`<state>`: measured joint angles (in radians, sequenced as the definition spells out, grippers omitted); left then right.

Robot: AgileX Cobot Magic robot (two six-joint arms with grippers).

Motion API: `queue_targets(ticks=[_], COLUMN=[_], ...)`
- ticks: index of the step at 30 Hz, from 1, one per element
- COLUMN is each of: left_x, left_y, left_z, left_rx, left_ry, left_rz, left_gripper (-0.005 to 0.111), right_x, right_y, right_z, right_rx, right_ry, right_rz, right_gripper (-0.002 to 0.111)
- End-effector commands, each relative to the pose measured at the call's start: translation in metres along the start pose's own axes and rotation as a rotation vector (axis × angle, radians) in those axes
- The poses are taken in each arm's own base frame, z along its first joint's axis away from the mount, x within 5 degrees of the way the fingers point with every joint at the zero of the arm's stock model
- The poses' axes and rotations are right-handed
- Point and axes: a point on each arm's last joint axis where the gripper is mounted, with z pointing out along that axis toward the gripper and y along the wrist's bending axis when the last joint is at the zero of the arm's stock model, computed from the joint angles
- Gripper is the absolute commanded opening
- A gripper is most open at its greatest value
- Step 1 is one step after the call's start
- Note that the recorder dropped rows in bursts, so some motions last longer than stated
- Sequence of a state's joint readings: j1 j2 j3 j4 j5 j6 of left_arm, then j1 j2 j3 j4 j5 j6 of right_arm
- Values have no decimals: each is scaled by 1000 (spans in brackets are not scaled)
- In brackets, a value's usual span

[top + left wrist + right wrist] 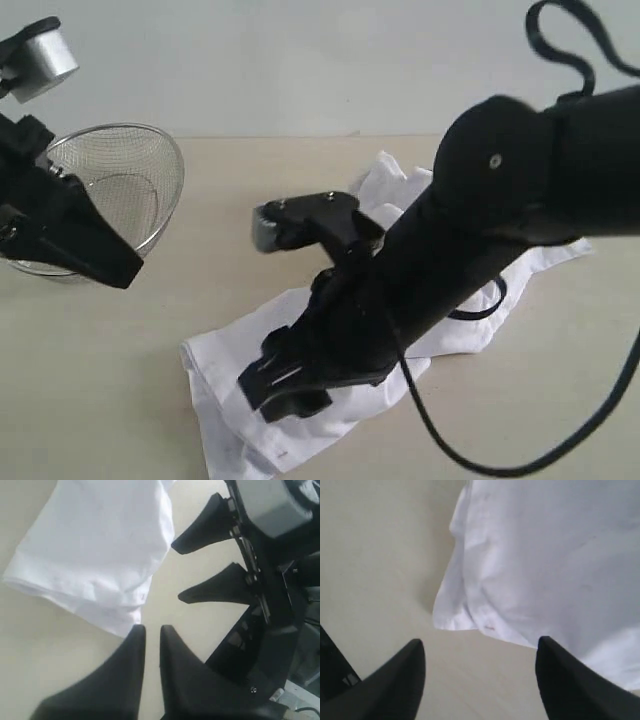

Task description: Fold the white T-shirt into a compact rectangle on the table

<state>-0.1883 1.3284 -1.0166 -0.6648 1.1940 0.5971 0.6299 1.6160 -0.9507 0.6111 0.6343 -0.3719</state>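
The white T-shirt (225, 400) lies on the table (100, 380) as a rumpled, partly folded band running from near centre to far right. My right arm hides much of its middle. My right gripper (265, 388) hovers over the band's near end, jaws wide open and empty. In the right wrist view the right gripper (480, 641) is just off a folded corner of the shirt (545, 555). My left gripper (120, 268) is off to the left, away from the cloth. In the left wrist view the left gripper (152, 628) is shut and empty beside the shirt (95, 545).
A wire mesh bowl (130, 160) stands at the back left, behind my left arm. A black cable (560, 440) loops from the right arm over the front right of the table. The right gripper's fingers (200, 527) show in the left wrist view.
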Motion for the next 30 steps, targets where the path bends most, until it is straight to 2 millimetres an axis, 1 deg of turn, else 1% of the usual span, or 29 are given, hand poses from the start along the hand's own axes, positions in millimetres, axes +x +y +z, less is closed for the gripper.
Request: queue_targets(ticks=[1,4,9,16,23,25,30], left_x=[16,27,41,43,44,44,44], left_y=[-8,-14,-21,-27,-26,-26,-26], left_z=[-7,-10,-12,-11,-10,-10,-10], left_rx=[-38,-32,-30,21,22,22,22], left_ry=[17,16,-3,-47,-42,-42,-42], left_rz=[-20,-17,-33,-54,-54,-54,-54], left_gripper=[10,10,10,10,10,10,10], right_x=[1,2,3,4,15,17,16], right_y=[11,10,2,-5,-5,-6,-5], right_z=[19,34,53,68,93,96,95], right_rx=[30,42,72,97,115,116,116], right_ry=[-56,-45,-34,-32,39,52,46], right_rz=[-44,-35,-20,-12,-46,-51,-48], right_gripper=[58,58,58,58,57,49,15])
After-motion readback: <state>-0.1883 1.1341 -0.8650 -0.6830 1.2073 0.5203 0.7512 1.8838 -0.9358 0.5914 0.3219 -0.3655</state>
